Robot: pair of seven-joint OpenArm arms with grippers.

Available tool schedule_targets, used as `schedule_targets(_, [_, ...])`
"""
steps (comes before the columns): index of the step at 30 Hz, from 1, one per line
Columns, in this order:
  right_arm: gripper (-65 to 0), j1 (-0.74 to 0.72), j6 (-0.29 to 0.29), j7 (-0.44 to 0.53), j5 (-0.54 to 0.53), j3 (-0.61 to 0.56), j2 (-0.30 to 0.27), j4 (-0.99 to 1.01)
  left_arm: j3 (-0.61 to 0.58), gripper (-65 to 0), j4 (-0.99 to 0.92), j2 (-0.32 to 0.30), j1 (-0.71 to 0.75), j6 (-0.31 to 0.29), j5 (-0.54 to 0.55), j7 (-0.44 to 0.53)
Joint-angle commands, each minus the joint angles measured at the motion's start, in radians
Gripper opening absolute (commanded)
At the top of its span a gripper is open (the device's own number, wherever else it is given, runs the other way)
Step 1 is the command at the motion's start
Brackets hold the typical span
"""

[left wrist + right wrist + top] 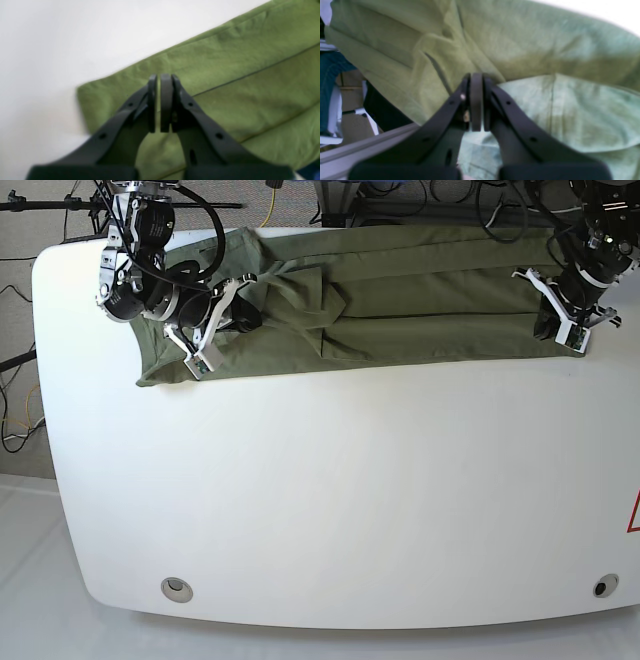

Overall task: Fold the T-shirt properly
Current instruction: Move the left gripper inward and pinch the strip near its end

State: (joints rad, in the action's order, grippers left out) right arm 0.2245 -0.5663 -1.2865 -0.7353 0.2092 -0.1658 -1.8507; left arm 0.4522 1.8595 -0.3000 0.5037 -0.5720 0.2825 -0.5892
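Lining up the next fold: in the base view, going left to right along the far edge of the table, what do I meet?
Right gripper → T-shirt → left gripper, all over the white table.

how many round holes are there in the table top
2. One hole sits near the table's front edge on the base view's left, the other hole near the front edge on the right. The T-shirt and arms at the back could hide more.
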Motion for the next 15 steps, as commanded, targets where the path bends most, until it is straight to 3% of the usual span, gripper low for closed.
schedule_targets(1, [-65.0, -0.013, -0.006, 0.044, 0.001, -0.002, -0.001, 0.027, -0.008, -65.0, -0.029, 0.005, -0.014, 0.011, -0.004, 0.008])
schedule_targets(15, [-65.0, -0.034, 0.003, 0.194, 0.079, -0.051, -0.023, 0.251, -0.038, -65.0, -0.244, 0.036, -0.073, 0.047, -0.026, 0.028])
